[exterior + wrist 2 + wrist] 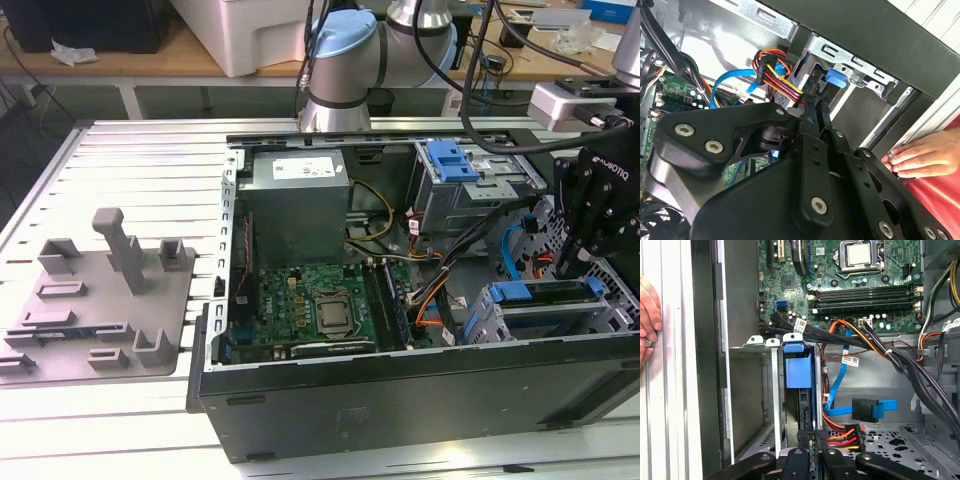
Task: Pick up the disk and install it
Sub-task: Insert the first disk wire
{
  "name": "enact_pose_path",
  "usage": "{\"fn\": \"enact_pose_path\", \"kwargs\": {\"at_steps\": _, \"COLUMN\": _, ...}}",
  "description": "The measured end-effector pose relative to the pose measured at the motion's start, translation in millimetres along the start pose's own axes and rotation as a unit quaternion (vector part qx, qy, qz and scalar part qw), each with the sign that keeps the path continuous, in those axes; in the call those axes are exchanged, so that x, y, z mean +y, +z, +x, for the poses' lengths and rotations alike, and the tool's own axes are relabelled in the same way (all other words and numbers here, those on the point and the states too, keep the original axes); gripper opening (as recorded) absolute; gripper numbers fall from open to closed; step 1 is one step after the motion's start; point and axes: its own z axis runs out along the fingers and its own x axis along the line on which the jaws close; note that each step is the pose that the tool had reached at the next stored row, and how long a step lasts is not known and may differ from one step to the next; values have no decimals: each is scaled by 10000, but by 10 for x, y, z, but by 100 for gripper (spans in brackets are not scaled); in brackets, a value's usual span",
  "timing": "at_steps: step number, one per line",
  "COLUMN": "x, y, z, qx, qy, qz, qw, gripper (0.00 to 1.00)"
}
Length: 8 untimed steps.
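On the exterior view's left, a grey fixture tray (100, 300) lies on the slatted table (150, 150). The open computer case (400, 390) comes next — motherboard (310, 305), power supply (298, 200), loose cables (880, 340). At the right the pincer (600, 215) hangs over the drive cage (545, 310), where the disk (800, 385) sits slotted — grip cannot be judged. A person's hand (920, 157) rests beside the case.

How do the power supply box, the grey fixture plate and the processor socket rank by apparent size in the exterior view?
Largest to smallest:
1. grey fixture plate
2. power supply box
3. processor socket
The plate and box lie at different distances from the camera, so that pair is less certain.
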Motion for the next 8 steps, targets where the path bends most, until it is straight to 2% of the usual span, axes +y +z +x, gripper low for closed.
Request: {"fn": "enact_pose_path", "kwargs": {"at_steps": 8, "x": 0, "y": 4, "z": 30, "qx": -30, "qy": 0, "qz": 0, "qw": 10000, "gripper": 16}}
